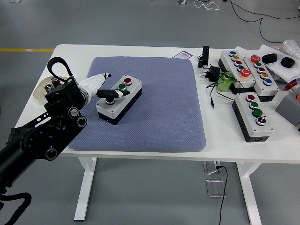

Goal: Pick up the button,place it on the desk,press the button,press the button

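A grey button box [119, 99] with a black base lies on the blue-grey mat [154, 112], left of its middle. Its top carries a red button [128, 81], a green button [122, 86] and a black one under my hand. My left hand [110, 92] reaches in from the left, white fingers stretched over the box. One black-tipped finger [114, 93] lies on the box top near its middle; another finger [104, 75] points away behind the box. The hand holds nothing. No right arm shows.
Three more button boxes [253, 116] stand on the bare table at right, beside a black plug with cable [212, 75] and a green object [226, 82]. A round dish of metal cylinders lies at the table's left edge, behind my arm.
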Tool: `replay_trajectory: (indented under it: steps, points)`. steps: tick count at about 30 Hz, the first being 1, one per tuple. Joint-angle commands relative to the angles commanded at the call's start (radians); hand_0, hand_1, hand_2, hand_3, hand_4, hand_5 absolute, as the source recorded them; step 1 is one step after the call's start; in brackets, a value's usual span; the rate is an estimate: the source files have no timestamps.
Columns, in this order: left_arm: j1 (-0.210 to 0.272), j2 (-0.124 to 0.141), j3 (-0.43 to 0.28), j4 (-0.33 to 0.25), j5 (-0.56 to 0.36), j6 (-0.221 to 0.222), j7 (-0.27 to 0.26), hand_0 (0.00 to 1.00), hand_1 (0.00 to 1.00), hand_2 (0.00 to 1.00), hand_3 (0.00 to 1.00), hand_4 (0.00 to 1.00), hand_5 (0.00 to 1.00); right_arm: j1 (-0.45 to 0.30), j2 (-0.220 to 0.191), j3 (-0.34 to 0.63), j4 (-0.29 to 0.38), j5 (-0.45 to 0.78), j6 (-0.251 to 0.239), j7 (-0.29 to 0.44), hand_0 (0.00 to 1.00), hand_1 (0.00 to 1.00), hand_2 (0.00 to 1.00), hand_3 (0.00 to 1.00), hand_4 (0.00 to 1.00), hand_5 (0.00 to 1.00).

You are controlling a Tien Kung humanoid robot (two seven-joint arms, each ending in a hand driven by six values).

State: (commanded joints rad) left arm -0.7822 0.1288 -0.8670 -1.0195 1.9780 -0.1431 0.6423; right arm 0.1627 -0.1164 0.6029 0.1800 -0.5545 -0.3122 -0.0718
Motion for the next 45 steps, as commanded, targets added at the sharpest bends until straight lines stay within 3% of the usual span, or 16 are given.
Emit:
replay_trajectory:
  steps: [3, 10, 12, 16, 17, 22, 23, 28, 29, 30, 32, 34, 35, 40, 41, 45]
  points:
    - [-0.006, -0.013, 0.021, 0.02, 0.036, 0.014, 0.003, 0.998, 0.998, 0.998, 0.998, 0.998, 0.817, -0.001, 0.0, -0.001, 0.0, 0.0, 0.0, 0.0, 0.654, 0.573, 0.61, 0.646, 0.27, 0.274]
    - [-0.02, -0.044, 0.067, 0.053, -0.011, 0.019, 0.003, 0.97, 0.998, 0.998, 0.998, 0.998, 0.812, -0.006, -0.002, -0.003, 0.0, 0.001, 0.0, -0.001, 0.653, 0.573, 0.609, 0.646, 0.27, 0.275]
    - [-0.029, -0.056, 0.084, 0.074, -0.021, 0.022, 0.003, 0.918, 0.998, 0.998, 0.998, 0.998, 0.763, -0.007, -0.002, -0.004, 0.0, 0.0, 0.0, -0.001, 0.653, 0.573, 0.609, 0.646, 0.271, 0.276]
    - [-0.046, -0.079, 0.114, 0.116, -0.017, 0.057, 0.003, 0.918, 0.998, 0.998, 0.998, 0.998, 0.763, -0.01, -0.002, -0.008, 0.0, 0.003, 0.0, -0.001, 0.653, 0.573, 0.609, 0.646, 0.271, 0.276]
    - [-0.052, -0.083, 0.123, 0.125, -0.012, 0.067, 0.003, 0.779, 0.921, 0.99, 0.998, 0.998, 0.409, -0.01, -0.003, -0.009, 0.0, 0.003, -0.001, -0.001, 0.653, 0.573, 0.609, 0.646, 0.271, 0.276]
    - [-0.078, -0.096, 0.163, 0.164, 0.004, 0.052, 0.003, 0.779, 0.921, 0.99, 0.998, 0.998, 0.409, -0.014, -0.004, -0.007, 0.0, 0.0, 0.0, -0.002, 0.653, 0.573, 0.609, 0.646, 0.271, 0.276]
    - [-0.084, -0.099, 0.175, 0.177, 0.007, 0.048, 0.003, 0.546, 0.705, 0.743, 0.998, 0.751, 0.002, -0.015, -0.004, -0.008, 0.0, 0.0, 0.0, -0.003, 0.654, 0.573, 0.609, 0.646, 0.271, 0.276]
    - [-0.092, -0.103, 0.201, 0.207, 0.022, 0.045, 0.003, 0.546, 0.705, 0.743, 0.998, 0.751, 0.002, -0.017, -0.005, -0.009, 0.0, 0.0, 0.0, -0.002, 0.654, 0.573, 0.609, 0.646, 0.271, 0.276]
    - [-0.093, -0.102, 0.207, 0.212, 0.023, 0.043, 0.003, 0.577, 0.608, 0.631, 0.966, 0.71, 0.002, -0.017, -0.005, -0.009, 0.0, 0.0, 0.0, -0.001, 0.653, 0.573, 0.609, 0.646, 0.271, 0.276]
    - [-0.095, -0.101, 0.213, 0.218, 0.023, 0.044, 0.003, 0.577, 0.608, 0.631, 0.966, 0.71, 0.002, -0.018, -0.005, -0.008, 0.0, -0.001, 0.0, 0.0, 0.653, 0.573, 0.609, 0.646, 0.271, 0.276]
    - [-0.097, -0.099, 0.223, 0.228, 0.023, 0.061, 0.003, 0.577, 0.608, 0.631, 0.966, 0.71, 0.002, -0.017, -0.005, -0.005, 0.0, -0.004, 0.001, 0.0, 0.653, 0.573, 0.609, 0.646, 0.271, 0.276]
    - [-0.098, -0.095, 0.238, 0.243, 0.008, 0.109, 0.003, 0.577, 0.608, 0.631, 0.966, 0.71, 0.002, -0.016, -0.005, -0.001, 0.0, -0.005, 0.0, 0.0, 0.653, 0.573, 0.609, 0.646, 0.271, 0.276]
    - [-0.097, -0.093, 0.239, 0.248, 0.012, 0.129, -0.002, 0.291, 0.264, 0.29, 0.724, 0.555, 0.002, -0.016, -0.005, -0.001, 0.0, -0.006, 0.0, 0.0, 0.653, 0.573, 0.608, 0.646, 0.271, 0.275]
    - [-0.089, -0.082, 0.221, 0.237, 0.033, 0.196, -0.061, 0.291, 0.264, 0.29, 0.724, 0.555, 0.002, -0.013, -0.004, 0.005, 0.0, -0.007, -0.001, 0.001, 0.653, 0.573, 0.608, 0.646, 0.271, 0.275]
    - [-0.088, -0.078, 0.217, 0.232, 0.033, 0.209, -0.074, 0.178, 0.159, 0.199, 0.551, 0.452, 0.002, -0.013, -0.005, 0.006, 0.0, -0.008, -0.001, 0.001, 0.653, 0.572, 0.607, 0.646, 0.271, 0.275]
    - [-0.089, -0.064, 0.206, 0.227, 0.02, 0.265, -0.151, 0.178, 0.159, 0.199, 0.551, 0.452, 0.002, -0.012, -0.004, 0.007, 0.0, -0.008, -0.001, 0.0, 0.653, 0.572, 0.607, 0.646, 0.271, 0.275]
